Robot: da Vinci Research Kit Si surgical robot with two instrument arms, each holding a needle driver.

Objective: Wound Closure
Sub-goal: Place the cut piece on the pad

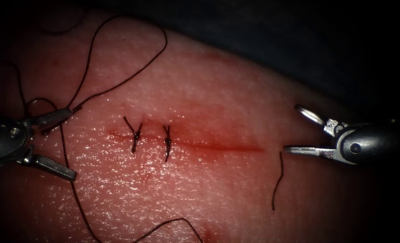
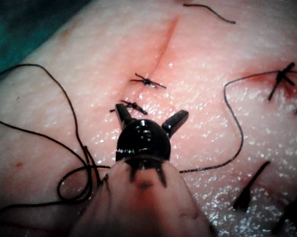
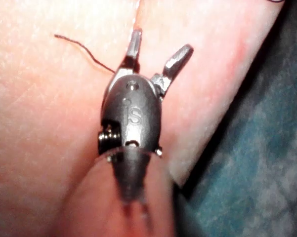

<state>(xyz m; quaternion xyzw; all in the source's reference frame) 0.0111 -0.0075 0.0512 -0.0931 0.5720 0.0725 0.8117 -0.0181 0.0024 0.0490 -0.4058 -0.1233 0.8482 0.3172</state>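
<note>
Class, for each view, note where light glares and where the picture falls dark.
Endoscope view: bright specks glare off the wet tissue below the cut, edges fall dark; the left hand and right hand, both open and empty, catch highlights. Left wrist view: glints speckle the tissue. Right wrist view: the right hand gleams.
</note>
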